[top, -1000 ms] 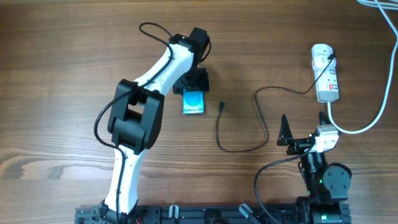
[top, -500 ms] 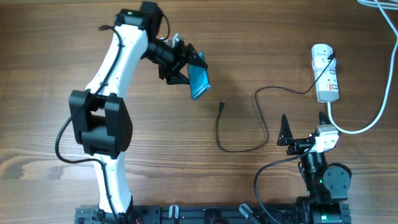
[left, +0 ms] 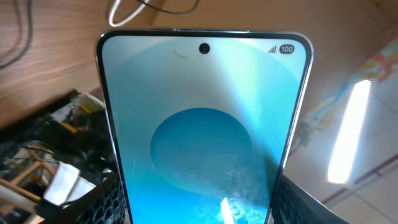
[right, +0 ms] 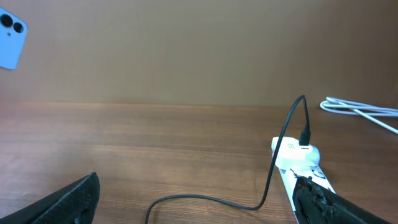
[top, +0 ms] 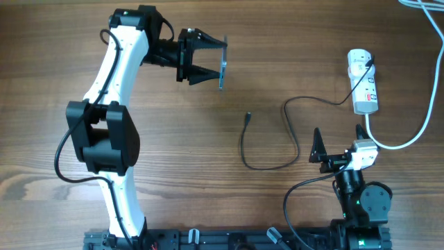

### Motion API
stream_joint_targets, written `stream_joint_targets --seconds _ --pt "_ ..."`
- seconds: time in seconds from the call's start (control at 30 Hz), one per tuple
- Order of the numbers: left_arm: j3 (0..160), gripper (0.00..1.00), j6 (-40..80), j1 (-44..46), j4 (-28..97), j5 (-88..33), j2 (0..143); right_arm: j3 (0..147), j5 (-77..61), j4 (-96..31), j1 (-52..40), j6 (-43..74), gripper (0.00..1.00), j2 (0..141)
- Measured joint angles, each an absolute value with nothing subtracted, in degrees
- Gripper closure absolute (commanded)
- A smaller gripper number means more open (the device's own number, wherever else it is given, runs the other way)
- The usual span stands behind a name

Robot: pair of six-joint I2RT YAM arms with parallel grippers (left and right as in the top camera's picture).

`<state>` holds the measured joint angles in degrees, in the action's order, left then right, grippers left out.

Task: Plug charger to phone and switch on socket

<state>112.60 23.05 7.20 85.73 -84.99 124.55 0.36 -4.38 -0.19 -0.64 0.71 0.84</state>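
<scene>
Left gripper (top: 216,62) outstretched, jaws clamped; right gripper (top: 338,144) jaws spread.

Table (top: 62,48): brown wood grain. Socket (top: 363,81) lies flat on it. Charger (top: 272,168) enters the socket's far end and trails left of it in a loose loop. Plug tip (top: 248,118) lies free, well left of the socket. White lead (top: 392,147) leaves the socket's near end and curves right.

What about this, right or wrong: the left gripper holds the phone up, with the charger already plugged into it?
Wrong. The left gripper holds the phone up, but the overhead view shows the charger unplugged, its plug tip lying on the table.
</scene>
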Motion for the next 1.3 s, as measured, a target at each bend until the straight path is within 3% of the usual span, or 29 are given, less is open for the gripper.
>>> stream_joint_targets --seconds 1.3 --pt "112.6 0.35 23.9 7.2 86.4 -87.1 124.6 0.4 -4.4 -0.2 -0.6 0.7 0.00 0.8"
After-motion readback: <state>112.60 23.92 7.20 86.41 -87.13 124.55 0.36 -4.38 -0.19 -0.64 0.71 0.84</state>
